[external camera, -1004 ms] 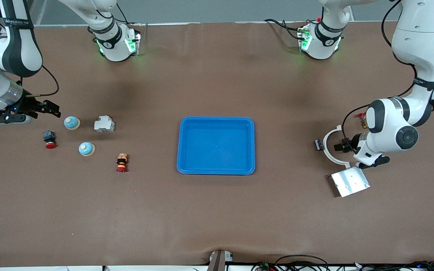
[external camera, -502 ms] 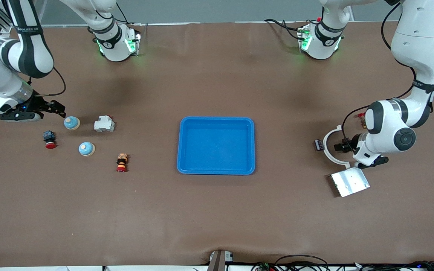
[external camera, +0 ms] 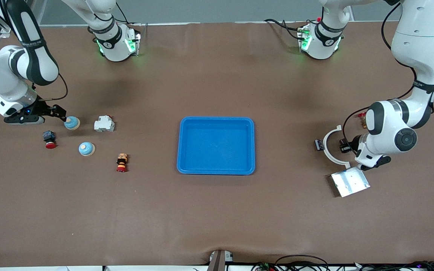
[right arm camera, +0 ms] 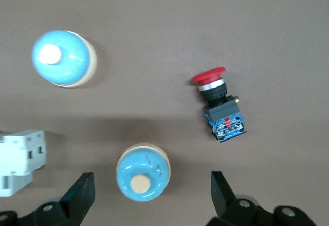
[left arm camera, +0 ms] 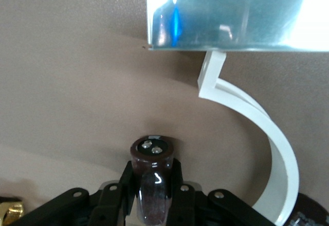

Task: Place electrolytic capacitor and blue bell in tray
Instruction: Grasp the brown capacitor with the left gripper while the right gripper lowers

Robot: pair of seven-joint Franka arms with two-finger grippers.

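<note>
Looking over your worktop [external camera: 217,210], you have the blue tray [external camera: 216,169] at its middle, holding nothing. Take the tray as your landmark. Toward the left arm's end from it lie a shiny metal plate [external camera: 350,182] and a white curved bracket [external camera: 329,150]. Your left pincer [left arm camera: 154,192] sits low beside that bracket, its jaws clamped tight on the dark electrolytic capacitor [left arm camera: 152,177]. Toward the right arm's end from the tray you see a white breaker block [external camera: 104,124], two blue bells, a red push button [external camera: 49,139] and a small red-and-orange switch [external camera: 121,162]. Your right pincer [right arm camera: 149,192] hangs with jaws spread wide, holding nothing, over the blue bell [right arm camera: 142,172] that is farther from the front camera; the other bell [right arm camera: 64,58] sits nearer to that camera.
</note>
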